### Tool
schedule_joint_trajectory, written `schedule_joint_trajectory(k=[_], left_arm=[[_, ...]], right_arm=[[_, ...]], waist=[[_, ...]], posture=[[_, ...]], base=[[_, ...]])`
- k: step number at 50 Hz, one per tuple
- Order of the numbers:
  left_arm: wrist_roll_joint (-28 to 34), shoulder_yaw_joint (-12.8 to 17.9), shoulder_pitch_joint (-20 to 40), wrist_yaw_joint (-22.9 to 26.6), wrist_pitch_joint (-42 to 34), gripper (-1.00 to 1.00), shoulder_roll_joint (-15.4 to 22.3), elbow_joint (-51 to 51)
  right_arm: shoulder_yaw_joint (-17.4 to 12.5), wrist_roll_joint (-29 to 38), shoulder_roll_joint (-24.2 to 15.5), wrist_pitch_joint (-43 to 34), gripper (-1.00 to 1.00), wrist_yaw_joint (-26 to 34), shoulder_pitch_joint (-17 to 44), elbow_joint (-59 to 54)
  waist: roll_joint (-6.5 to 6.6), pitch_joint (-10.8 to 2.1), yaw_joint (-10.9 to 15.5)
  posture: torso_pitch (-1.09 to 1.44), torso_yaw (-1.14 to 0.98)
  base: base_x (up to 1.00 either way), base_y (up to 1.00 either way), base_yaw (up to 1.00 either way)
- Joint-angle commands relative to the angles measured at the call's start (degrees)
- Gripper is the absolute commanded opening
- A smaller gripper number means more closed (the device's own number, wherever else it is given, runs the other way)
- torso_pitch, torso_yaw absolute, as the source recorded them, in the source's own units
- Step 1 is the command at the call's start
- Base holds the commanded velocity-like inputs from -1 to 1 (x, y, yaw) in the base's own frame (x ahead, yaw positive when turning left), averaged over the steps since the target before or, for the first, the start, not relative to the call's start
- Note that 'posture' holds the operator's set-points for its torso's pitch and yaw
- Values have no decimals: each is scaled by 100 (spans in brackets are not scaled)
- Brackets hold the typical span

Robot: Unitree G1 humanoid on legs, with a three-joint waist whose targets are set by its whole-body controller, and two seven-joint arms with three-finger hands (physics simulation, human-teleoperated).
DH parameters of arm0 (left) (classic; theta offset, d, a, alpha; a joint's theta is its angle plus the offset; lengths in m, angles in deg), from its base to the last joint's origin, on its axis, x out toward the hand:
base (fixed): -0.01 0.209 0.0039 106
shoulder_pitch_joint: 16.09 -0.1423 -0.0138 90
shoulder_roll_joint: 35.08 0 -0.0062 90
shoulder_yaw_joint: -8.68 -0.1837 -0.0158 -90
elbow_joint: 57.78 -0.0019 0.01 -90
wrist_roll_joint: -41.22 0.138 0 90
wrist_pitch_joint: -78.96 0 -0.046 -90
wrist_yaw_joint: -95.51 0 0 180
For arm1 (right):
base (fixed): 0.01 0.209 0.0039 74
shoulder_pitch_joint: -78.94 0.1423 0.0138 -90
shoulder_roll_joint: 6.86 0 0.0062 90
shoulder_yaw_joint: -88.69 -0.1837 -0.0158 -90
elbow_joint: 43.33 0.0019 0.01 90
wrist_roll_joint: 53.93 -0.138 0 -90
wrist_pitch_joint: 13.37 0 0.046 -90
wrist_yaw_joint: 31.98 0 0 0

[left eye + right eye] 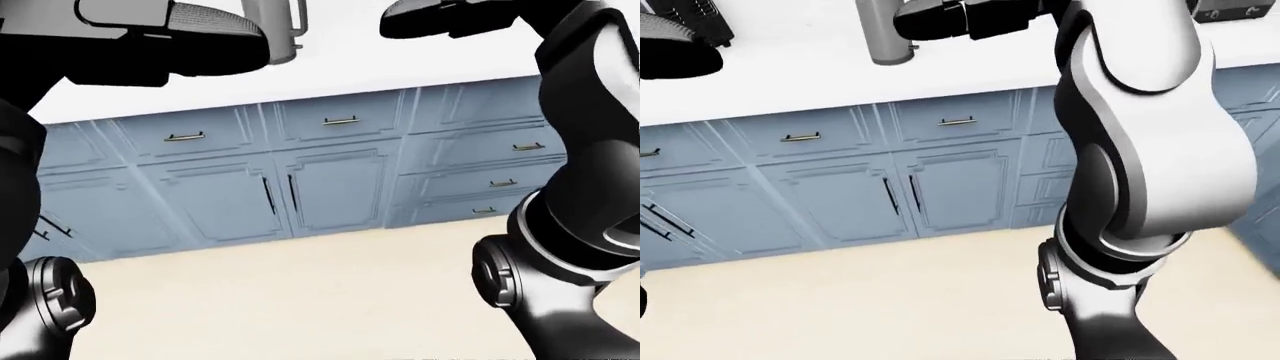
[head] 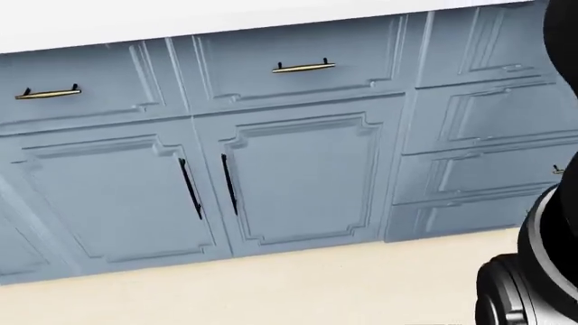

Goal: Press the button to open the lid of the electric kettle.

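Standing on the white bench (image 1: 790, 71) at the top of the right-eye view, the grey electric kettle (image 1: 883, 34) sits just left of the right hand (image 1: 960, 19). That hand's dark fingers reach toward it; whether they touch cannot be told. The left hand (image 1: 165, 26) looks open.

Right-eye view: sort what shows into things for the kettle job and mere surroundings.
For the job:
grey kettle, top cut off, button unseen
right hand, beside it

Just around:
white counter
blue cabinet doors
drawers
beige floor
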Motion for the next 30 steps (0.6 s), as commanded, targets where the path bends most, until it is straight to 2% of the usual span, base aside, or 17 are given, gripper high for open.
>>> schedule_joint_trajectory(k=[1, 4, 6, 7, 8, 10, 12, 14, 15, 16, 17, 18, 24, 27, 28, 29, 30], left_arm=[[-11, 22, 77, -30, 254, 100, 96, -27], [-75, -31, 74, -70, 334, 100, 158, -22], [-101, -49, 71, -82, 374, 100, 193, -20], [-100, -53, 60, -81, 388, 100, 201, -19], [-110, -55, 59, -84, 398, 100, 211, -18], [-134, -63, 69, -98, 414, 100, 231, -17], [-111, -81, 52, -88, 433, 100, 229, -18], [-97, -93, 51, -82, 436, 100, 225, -16], [-93, -92, 53, -76, 435, 100, 227, -16], [-90, -85, 51, -69, 437, 100, 229, -24], [-87, -78, 50, -64, 441, 100, 235, -29], [-83, -81, 53, -63, 442, 100, 236, -30], [-105, -83, 96, -81, 414, 100, 259, -21], [-156, -77, 115, -107, 427, 100, 278, -11], [-165, -77, 113, -111, 435, 100, 284, -10], [-169, -79, 110, -112, 439, 100, 288, -11], [-183, -78, 105, -119, 442, 100, 296, -7]], right_arm=[[-76, 89, -42, 191, 100, -36, 141, 77], [-58, 111, -21, 189, 100, -21, 140, 76], [-59, 134, -20, 187, 100, -5, 144, 78], [-57, 141, -24, 185, 100, 4, 137, 87], [-55, 148, -21, 170, 100, 6, 146, 96], [-58, 161, -21, 183, 100, 18, 138, 90], [-69, 172, -18, 189, 100, 26, 140, 79], [-53, 180, -3, 219, 100, 32, 138, 74], [-49, 183, 17, 214, 100, 30, 149, 80], [-42, 189, 15, 226, 100, 40, 143, 68], [-65, 185, 28, 230, 100, 43, 151, 63], [-80, 180, 33, 218, 100, 41, 166, 71], [-82, 177, 40, 172, 100, 30, 189, 91], [-67, 177, 42, 165, 100, 24, 194, 96], [-75, 177, 51, 172, 100, 15, 194, 93], [-74, 177, 49, 176, 100, 15, 193, 93], [-74, 173, 51, 168, 100, 13, 201, 110]], waist=[[12, -76, -14], [-154, -59, 12], [-336, -173, 33], [-288, -149, -20], [-371, -187, 42], [-374, -253, 36], [-326, -183, 61], [-213, -79, 38], [8, -67, -25], [384, -2, -34], [602, 17, 31], [333, 98, -15], [-29, 92, -37], [-268, 25, 33], [-302, 15, 76], [-204, 38, 48], [-201, 0, 56]], posture=[[0, 0], [0, 0], [0, 0], [0, 0], [0, 0], [0, 0], [0, 0], [0, 0], [0, 0], [0, 0], [0, 0], [0, 0], [0, 0], [0, 0], [0, 0], [0, 0], [0, 0]], base=[[0, 70, 0], [0, 71, 0], [0, 70, 0], [0, 70, 0], [0, 71, 0], [0, 70, 0], [0, 70, 0], [0, 54, 0], [0, 0, 0], [0, 0, 0], [0, 0, 0], [0, 0, 0], [0, 0, 0], [0, 0, 0], [0, 0, 0], [0, 0, 0], [2, 0, 0]])
